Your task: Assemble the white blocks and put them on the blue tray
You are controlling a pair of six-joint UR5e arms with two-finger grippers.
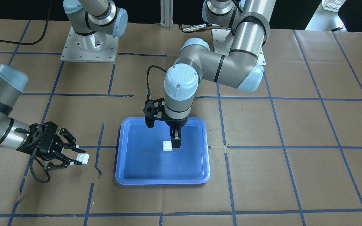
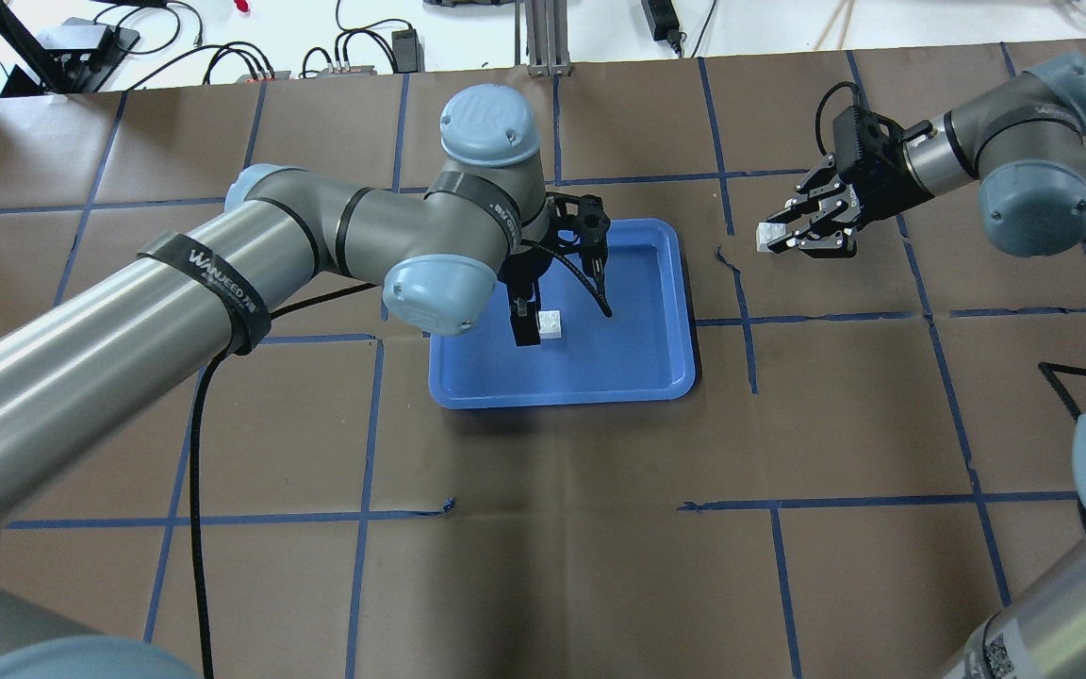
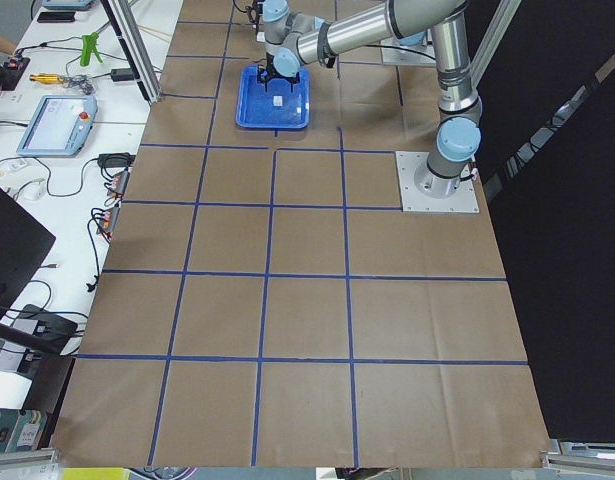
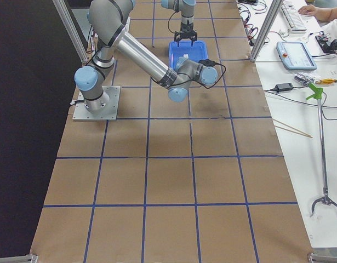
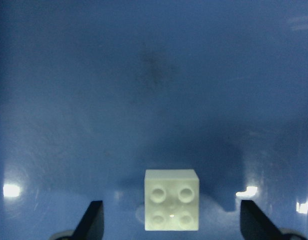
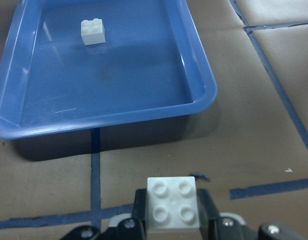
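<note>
Left gripper (image 1: 175,138), pointing straight down over the blue tray (image 1: 149,164): fingers (image 5: 95,220) spread wide apart and gripping nothing. In the left wrist view a white block (image 5: 172,200) appears in the gap between the two fingertips and touches neither. It rests studs-up on the tray floor, near the middle of the tray. In the front-facing and overhead views this block lies just beside the one visible lower finger, on the side of the wrist camera.

Right gripper (image 1: 78,157), slanting down above the table (image 1: 294,125): fingers pressed onto the second white block (image 1: 83,158), which is pinched at the fingertips. Its four studs face the right wrist camera. This gripper and its block are off the tray, near the tray's short edge on the robot's right, and apart from the rim.

The tray lies flat on the brown paper covering, which is marked with a grid of blue tape lines (image 1: 247,99).
</note>
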